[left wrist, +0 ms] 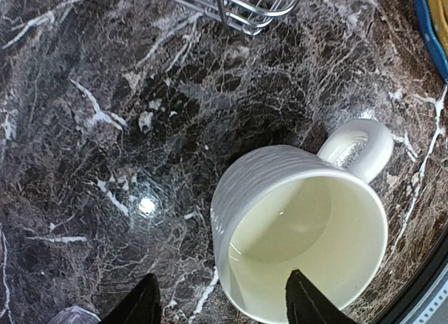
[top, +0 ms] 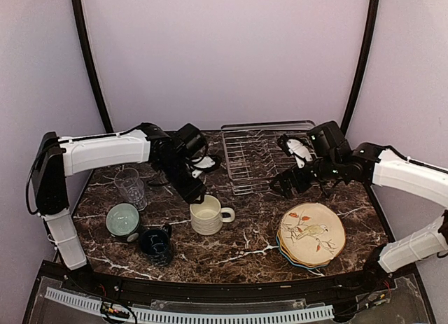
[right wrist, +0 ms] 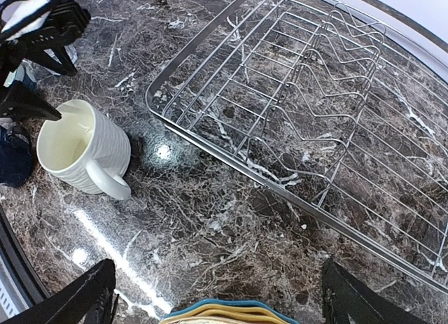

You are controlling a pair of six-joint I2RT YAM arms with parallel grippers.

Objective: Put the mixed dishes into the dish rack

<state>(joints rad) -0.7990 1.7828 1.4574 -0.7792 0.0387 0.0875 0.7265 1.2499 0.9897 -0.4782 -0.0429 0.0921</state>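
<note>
Cream mug (top: 207,216) upright off the near left corner of the dish rack (top: 266,156), left gripper (left wrist: 224,303) spread wide astride its rim (one finger over the opening), right gripper (right wrist: 224,296) splayed wide near scalloped plates (top: 310,234) fronting the rack.

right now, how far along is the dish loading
Done: nothing; the wire dish rack holds no dishes.
In hand: the left gripper is open with its fingers straddling the cream mug's far-left wall, not closed on it. The right gripper is open above the table between rack and plates.
Left: cream mug, navy mug, clear glass tumbler, mint-green bowl, stack of scalloped plates.
</note>
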